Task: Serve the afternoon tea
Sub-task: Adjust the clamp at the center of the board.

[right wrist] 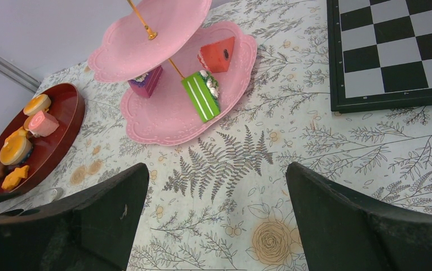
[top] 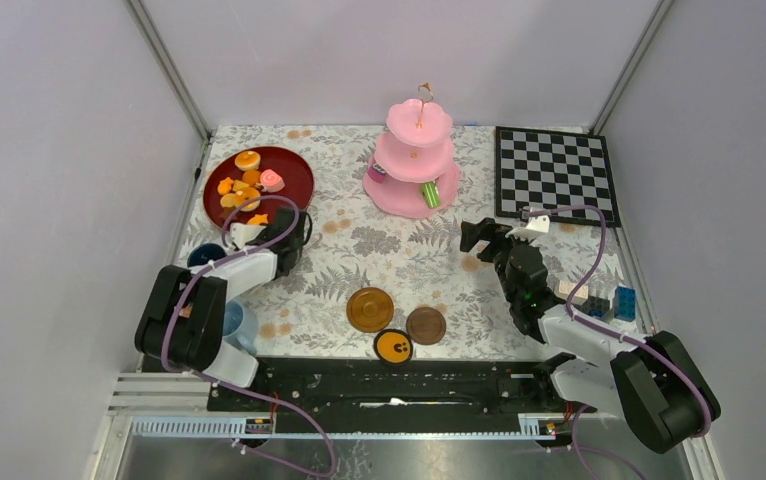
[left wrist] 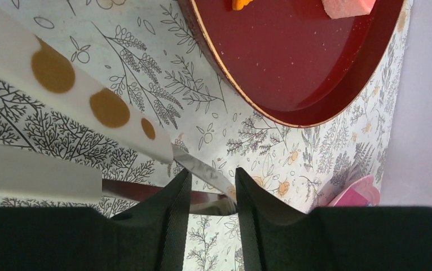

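Pastries (top: pixel 248 178), toy pieces gathered on the red tray (top: pixel 297 178): judged small, rigid and light, with smooth skins that may slip, so best pinched low across their flat flanks with little force. They lie just beyond the left gripper (left wrist: pixel 211 179), which sits off the tray's near edge. Its jaws stand narrow, with the metal stem of a white brown-spotted utensil (left wrist: pixel 84 93) running between them — whether it is pinched cannot be told. The right gripper (right wrist: pixel 216 172) gapes wide and empty, facing the pink cake stand (right wrist: pixel 163 116) but well apart from it.
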`<state>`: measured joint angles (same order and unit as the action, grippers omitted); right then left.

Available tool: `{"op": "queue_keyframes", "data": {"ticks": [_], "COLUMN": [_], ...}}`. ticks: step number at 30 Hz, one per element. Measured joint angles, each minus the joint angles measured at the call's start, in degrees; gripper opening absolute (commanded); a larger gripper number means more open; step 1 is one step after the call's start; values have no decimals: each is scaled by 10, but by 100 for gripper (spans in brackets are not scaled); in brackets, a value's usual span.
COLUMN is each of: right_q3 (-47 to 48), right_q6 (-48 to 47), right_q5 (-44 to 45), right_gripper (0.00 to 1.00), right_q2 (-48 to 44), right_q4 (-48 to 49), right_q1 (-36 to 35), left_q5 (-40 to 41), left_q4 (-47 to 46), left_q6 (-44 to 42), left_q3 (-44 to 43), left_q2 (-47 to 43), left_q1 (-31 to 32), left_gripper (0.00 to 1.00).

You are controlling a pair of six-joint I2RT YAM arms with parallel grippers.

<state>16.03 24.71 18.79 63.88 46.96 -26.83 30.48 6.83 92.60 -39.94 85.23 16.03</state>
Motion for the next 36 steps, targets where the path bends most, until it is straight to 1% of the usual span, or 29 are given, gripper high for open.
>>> {"op": "queue_keyframes", "data": {"ticks": [2, 5, 7, 8, 11, 13, 14, 15, 17, 18, 20, 21, 22, 25, 27, 28, 31, 34, 36], "right_q3": [0, 0, 0, 0, 0, 0, 0, 0, 0, 0, 0, 0, 0, 0, 0, 0, 0, 0, 0], "right_q6": [0, 0, 0, 1, 2, 2, 2, 2, 2, 2, 2, 2, 2, 2, 2, 2, 2, 2, 2], "right_q5": [0, 0, 0, 0, 0, 0, 0, 0, 0, 0, 0, 0, 0, 0, 0, 0, 0, 0, 0], "right_gripper": [98, 98, 98, 98, 98, 98, 98, 98, 98, 98, 98, 98, 98, 98, 98, 98, 98, 98, 98], "right_q2": [0, 0, 0, 0, 0, 0, 0, 0, 0, 0, 0, 0, 0, 0, 0, 0, 0, 0, 0], "right_q4": [0, 0, 0, 0, 0, 0, 0, 0, 0, 0, 0, 0, 0, 0, 0, 0, 0, 0, 0], "right_q1": [0, 0, 0, 0, 0, 0, 0, 0, 0, 0, 0, 0, 0, 0, 0, 0, 0, 0, 0], "left_q5": [0, -1, -3, -3, -6, -7, -7, -7, -11, -17, -26, -35, -43, -95, -143, -162, -237, -317, -343], "left_q4": [-10, -26, -31, -32, -35, -35, -34, -32, -27, -27, -34, -43, -55, -101, -130, -138, -145, -134, -113], "left_q6": [0, 2, 5, 5, 8, 2, -5, -14, -34, -47, -75, -94, -116, -195, -252, -275, -362, -450, -507], "left_q3": [5, 19, 28, 31, 31, 30, 28, 24, 9, -1, -13, -17, -17, -21, -34, -42, -88, -150, -188], "left_q2": [3, 4, 5, 5, 13, 15, 16, 19, 32, 43, 61, 65, 67, 77, 95, 104, 143, 193, 217], "left_q1": [0, -1, -1, -2, -4, -6, -6, -6, -7, -8, -7, -5, -3, 6, 9, 10, 19, 32, 47], "left_gripper": [30, 29, 33, 36, 38, 43, 45, 45, 43, 43, 50, 55, 57, 57, 61, 61, 52, 50, 46]}}
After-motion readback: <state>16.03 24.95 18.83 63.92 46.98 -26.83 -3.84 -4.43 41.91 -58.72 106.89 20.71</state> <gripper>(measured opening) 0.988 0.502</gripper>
